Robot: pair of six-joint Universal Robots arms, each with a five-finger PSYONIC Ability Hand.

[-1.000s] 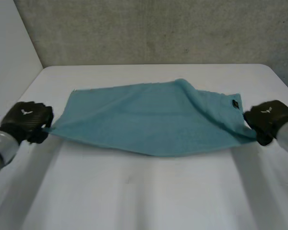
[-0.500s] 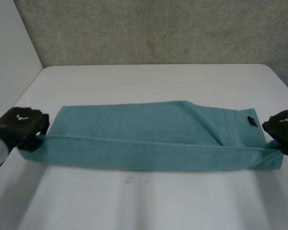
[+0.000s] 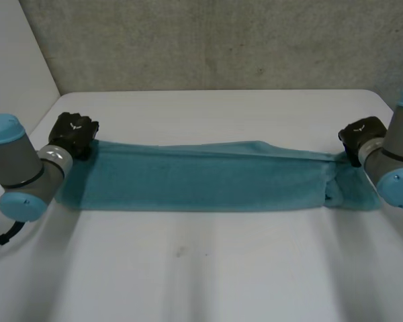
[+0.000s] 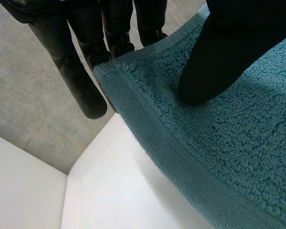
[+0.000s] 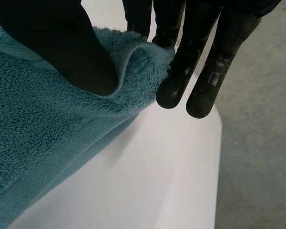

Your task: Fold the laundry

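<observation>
A teal towel (image 3: 201, 178) is stretched long across the white table (image 3: 201, 268), folded over itself. My left hand (image 3: 74, 134) holds the towel's left far corner, raised a little off the table. In the left wrist view its thumb (image 4: 219, 62) presses the towel (image 4: 219, 143) against the fingers (image 4: 86, 90). My right hand (image 3: 358, 137) holds the right far corner. In the right wrist view its thumb (image 5: 71, 52) pinches the towel's (image 5: 38, 124) corner against the fingers (image 5: 181, 71). The towel's right end bunches below that hand.
A grey wall (image 3: 221, 43) runs behind the table's far edge. A pale wall (image 3: 13, 74) stands at the left. Bare tabletop lies in front of the towel and beyond it.
Both hands have carried their corners away from me toward the far side, laying the top layer over. The towel went from a sagging sheet to a long narrow folded band.
</observation>
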